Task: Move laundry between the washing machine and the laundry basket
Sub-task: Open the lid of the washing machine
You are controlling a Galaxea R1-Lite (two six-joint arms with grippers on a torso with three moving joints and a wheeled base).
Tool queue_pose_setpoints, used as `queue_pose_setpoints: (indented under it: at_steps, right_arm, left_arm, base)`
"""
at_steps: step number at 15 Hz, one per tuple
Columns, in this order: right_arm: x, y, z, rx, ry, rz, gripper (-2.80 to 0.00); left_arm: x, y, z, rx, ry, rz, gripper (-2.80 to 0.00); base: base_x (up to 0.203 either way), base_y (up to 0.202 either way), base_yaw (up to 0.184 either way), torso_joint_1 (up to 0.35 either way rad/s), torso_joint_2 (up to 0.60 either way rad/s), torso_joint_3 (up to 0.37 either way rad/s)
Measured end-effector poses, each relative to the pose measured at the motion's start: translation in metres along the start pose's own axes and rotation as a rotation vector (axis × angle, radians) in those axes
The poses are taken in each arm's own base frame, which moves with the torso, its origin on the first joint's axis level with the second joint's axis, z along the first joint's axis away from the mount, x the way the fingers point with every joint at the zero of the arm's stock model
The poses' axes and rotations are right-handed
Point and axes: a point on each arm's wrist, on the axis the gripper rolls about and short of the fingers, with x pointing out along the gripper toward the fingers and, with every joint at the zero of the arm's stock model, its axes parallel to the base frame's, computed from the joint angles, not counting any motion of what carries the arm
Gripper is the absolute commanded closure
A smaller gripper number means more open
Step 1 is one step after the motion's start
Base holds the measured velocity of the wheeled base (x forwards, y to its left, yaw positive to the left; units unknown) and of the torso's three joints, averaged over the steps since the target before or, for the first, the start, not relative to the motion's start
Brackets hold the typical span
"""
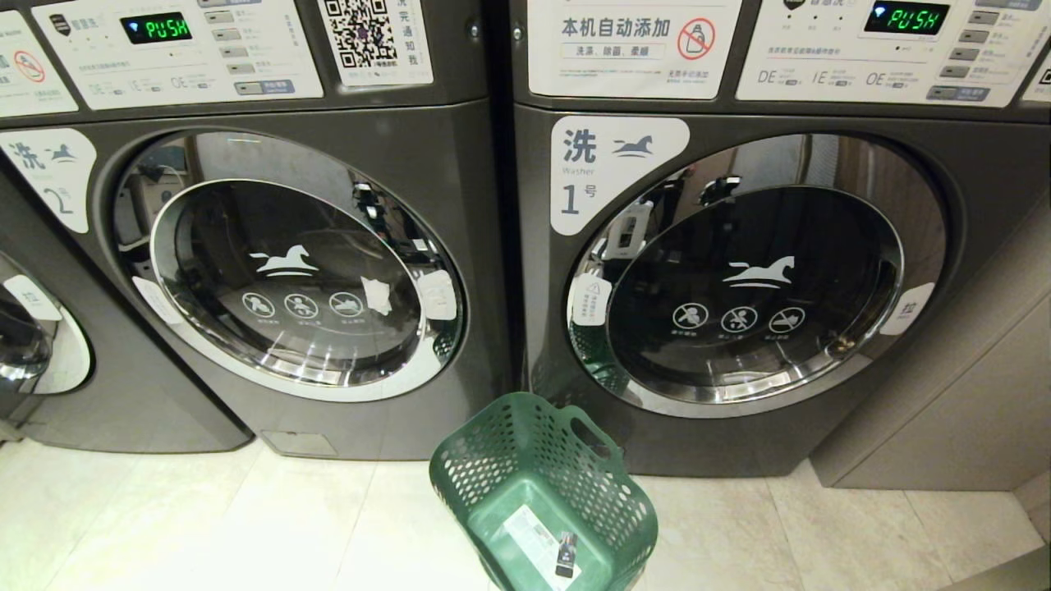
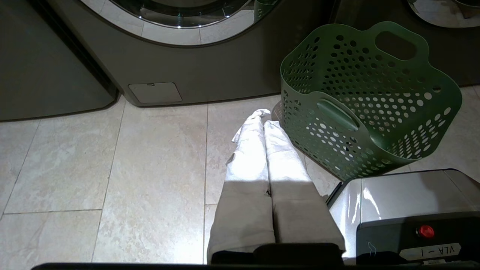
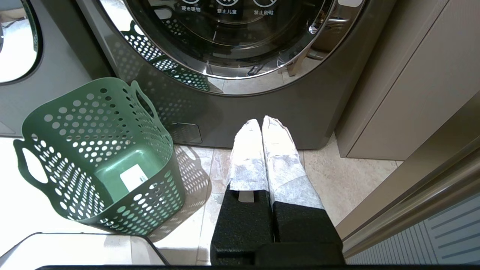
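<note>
Floor [image 1: 205, 525] pale tile w/ green laundry basket [image 1: 546, 492]; left gripper [image 2: 262, 122] & right gripper [image 3: 261, 125] fingers pressed together, holding nothing.

Beige tiled floor [image 1: 246, 525], beige side panel [image 1: 969, 394]

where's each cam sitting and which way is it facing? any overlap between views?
Head: high, looking forward and down at washing machine, the washer marked 1; no arm shows.
Left wrist: behind shut left hand, low, facing floor.
Right wrist: behind shut right hand, facing washer 1.
All share the empty laundry basket.
</note>
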Motion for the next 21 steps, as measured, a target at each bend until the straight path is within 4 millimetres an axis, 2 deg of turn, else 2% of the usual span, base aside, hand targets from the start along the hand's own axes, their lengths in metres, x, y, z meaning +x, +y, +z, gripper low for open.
queue_pose_setpoints:
  at_steps: [10,12,14,17,19,21]
  right_arm:
    - [0.0,0.0,0.0,0.003,0.0,0.0,0.0]
    - [0.0,0.0,0.0,0.003,0.0,0.0,0.0]
    - [0.0,0.0,0.0,0.003,0.0,0.0,0.0]
    - [0.0,0.0,0.0,0.003,0.0,0.0,0.0]
    - [0.0,0.0,0.0,0.003,0.0,-0.001,0.0]
    - [0.0,0.0,0.0,0.003,0.0,0.0,0.0]
  left_arm:
    - [0.0,0.0,0.0,-0.007,-0.001,0.008,0.0]
    - [-0.003,0.001,0.006,-0.004,-0.029,0.038,0.0]
    - [-0.018,0.004,0.036,0.0,-0.145,0.061,0.0]
    - [-0.037,0.011,0.102,-0.043,-0.243,0.057,0.0]
    - [-0.024,0.017,0.152,-0.094,-0.202,0.04,0.0]
    - [0.015,0.022,0.187,-0.139,-0.095,0.013,0.0]
  base:
    - [0.0,0.0,0.0,0.0,0.0,0.0]
    - [0.0,0.0,0.0,0.0,0.0,0.0]
    - [0.0,0.0,0.0,0.0,0.0,0.0]
    - [0.0,0.0,0.0,0.0,0.0,0.0]
    - [0.0,0.0,0.0,0.0,0.0,0.0]
    - [0.0,0.0,0.0,0.0,0.0,0.0]
